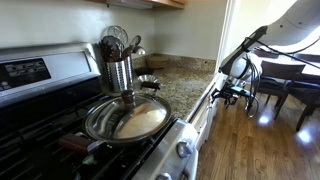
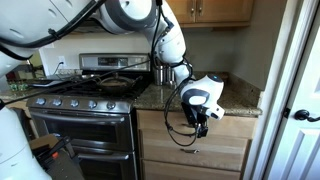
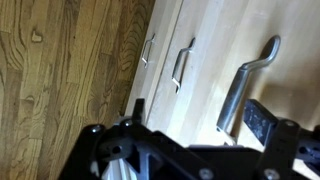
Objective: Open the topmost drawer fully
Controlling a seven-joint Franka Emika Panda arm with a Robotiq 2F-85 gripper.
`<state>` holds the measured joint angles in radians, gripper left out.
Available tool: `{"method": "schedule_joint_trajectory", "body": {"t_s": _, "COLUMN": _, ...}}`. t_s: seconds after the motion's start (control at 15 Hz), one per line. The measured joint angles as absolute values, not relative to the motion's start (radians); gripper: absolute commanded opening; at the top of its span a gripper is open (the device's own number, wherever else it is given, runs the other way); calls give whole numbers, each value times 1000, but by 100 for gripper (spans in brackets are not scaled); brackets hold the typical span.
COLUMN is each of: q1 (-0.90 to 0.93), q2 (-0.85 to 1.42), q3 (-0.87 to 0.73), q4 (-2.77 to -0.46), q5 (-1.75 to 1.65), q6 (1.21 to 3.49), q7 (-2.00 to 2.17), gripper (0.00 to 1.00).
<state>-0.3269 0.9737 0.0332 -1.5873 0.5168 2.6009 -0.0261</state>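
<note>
Pincer squared up on the top handle, drawer not yet opened.
Pincer point(image 2: 203, 124) hangs spread wide with nothing in it, close against the topmost drawer point(image 2: 236, 124), which sits flush and closed, highest of the light-wood fronts just beside the oven point(image 2: 85, 130). Wrist view tells it: the drawer's metal bar handle point(image 3: 250, 85) lies dead ahead, its near end falling between the two fingers point(image 3: 263, 118), its long axis running along the front and across the line the fingers would close on. Two lower handles point(image 3: 181, 66) trail off toward the floor point(image 3: 60, 90). Looks like a short reach in, a squeeze, then a straight pull away from the cabinet.
</note>
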Motion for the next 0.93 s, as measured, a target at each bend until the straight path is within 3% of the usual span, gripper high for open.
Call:
{"method": "schedule_joint_trajectory", "body": {"t_s": 0.53, "q1": -344, "q2": 1007, "q3": 47, "q4": -1546, "q5": 515, "q6": 2600, "q7": -31, "gripper": 100}}
{"method": "schedule_joint_trajectory", "body": {"t_s": 0.6, "q1": -344, "q2": 1010, "q3": 48, "q4": -1542, "q5": 514, "q6": 2600, "q7": -32, "gripper": 95}}
{"method": "schedule_joint_trajectory", "body": {"t_s": 0.67, "q1": -344, "q2": 1010, "q3": 48, "q4": -1541, "q5": 513, "q6": 2600, "q7": -35, "gripper": 76}}
{"method": "schedule_joint_trajectory", "body": {"t_s": 0.93, "q1": -345, "q2": 1009, "q3": 52, "q4": -1535, "q5": 511, "q6": 2599, "q7": -47, "gripper": 57}}
